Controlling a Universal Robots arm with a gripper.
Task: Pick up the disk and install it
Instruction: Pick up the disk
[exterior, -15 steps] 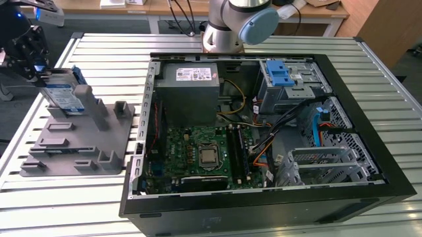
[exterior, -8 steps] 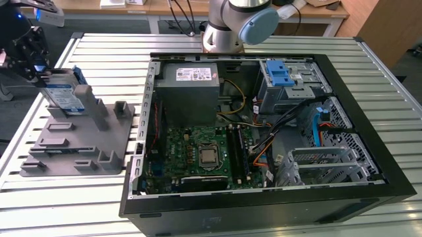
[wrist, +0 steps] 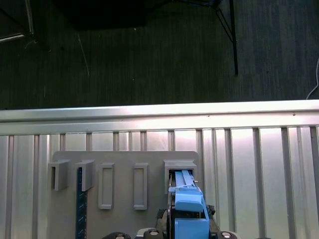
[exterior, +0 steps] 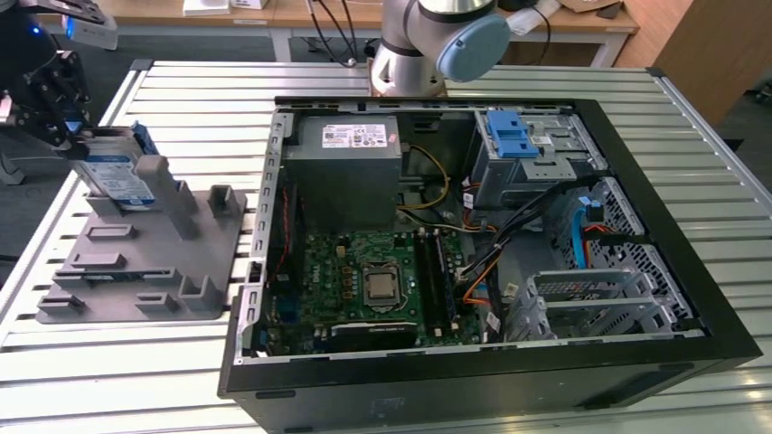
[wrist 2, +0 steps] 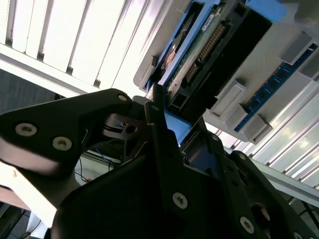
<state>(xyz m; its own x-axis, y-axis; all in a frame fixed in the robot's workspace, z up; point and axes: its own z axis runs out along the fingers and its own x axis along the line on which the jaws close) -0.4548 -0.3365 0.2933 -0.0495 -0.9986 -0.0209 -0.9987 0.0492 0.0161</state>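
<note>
At the desk's (exterior: 181,99) edge on the exterior view's left, the gripper (exterior: 72,136) has its jaws closed on the blue-framed end of the disk (exterior: 121,178), which stands on edge in a slot at the far end of the grey holder (exterior: 133,271). Toward the exterior view's right, the open computer case (exterior: 675,208) lies across the desk's middle with its motherboard (exterior: 374,280) facing up. A drive cage (exterior: 531,167) with a blue latch sits near the case's far corner.

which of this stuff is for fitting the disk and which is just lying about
For the job: disk, gripper at it, grey holder it stands in, computer case, drive cage.
Lying about: power supply, motherboard.
</note>
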